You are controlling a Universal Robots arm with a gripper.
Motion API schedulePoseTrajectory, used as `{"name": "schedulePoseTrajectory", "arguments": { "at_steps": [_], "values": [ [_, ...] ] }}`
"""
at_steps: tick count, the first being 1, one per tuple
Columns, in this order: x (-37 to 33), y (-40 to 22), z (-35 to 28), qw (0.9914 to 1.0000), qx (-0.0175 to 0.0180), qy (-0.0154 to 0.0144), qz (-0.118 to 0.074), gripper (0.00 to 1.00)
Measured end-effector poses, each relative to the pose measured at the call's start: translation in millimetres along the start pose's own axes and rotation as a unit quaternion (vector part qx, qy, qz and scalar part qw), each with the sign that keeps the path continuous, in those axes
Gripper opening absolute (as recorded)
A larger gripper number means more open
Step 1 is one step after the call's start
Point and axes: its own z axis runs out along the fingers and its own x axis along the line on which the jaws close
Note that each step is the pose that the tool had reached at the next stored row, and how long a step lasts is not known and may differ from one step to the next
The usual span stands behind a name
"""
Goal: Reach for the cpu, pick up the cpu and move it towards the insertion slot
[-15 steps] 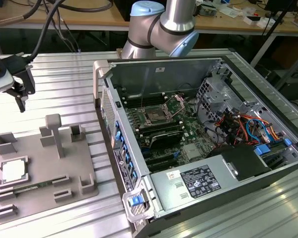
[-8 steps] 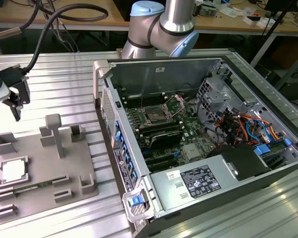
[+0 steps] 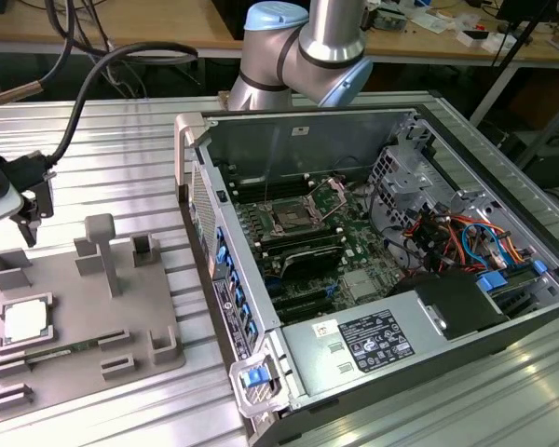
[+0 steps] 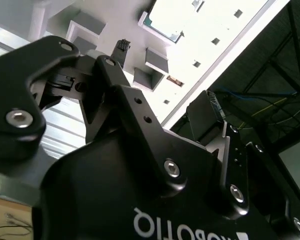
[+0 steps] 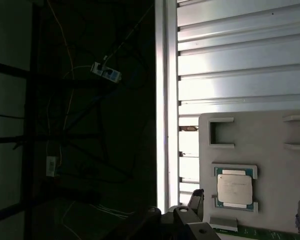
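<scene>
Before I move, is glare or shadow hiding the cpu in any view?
Exterior view: even light, the cpu shows plainly on the tray. Second wrist view: tray and cpu are blown out white, the chip's rim barely traceable. First wrist view: the half beyond the table edge is dark, but the cpu is well lit, no glare.

- The desk carries a tray on the exterior view's left and an open computer case on its right, the two just beside each other
- The cpu lies in a recess of the tray, toward its left edge
- The insertion slot sits on the board inside the case, well apart from the cpu
- The gripper hangs above the tray's far left corner
- The arm's base stands behind the case
</scene>
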Motion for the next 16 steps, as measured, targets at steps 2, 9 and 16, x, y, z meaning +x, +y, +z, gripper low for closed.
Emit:
{"name": "schedulePoseTrajectory", "arguments": {
  "at_steps": [2,9,16],
  "values": [
    [0.3,-0.5,3.0,1.00000,0.0000,0.0010,0.000,0.75],
    [0.4,-0.6,4.4,1.00000,0.0000,0.0019,0.000,0.75],
    [0.4,-0.6,5.2,1.00000,0.0000,0.0019,0.000,0.75]
  ]
}}
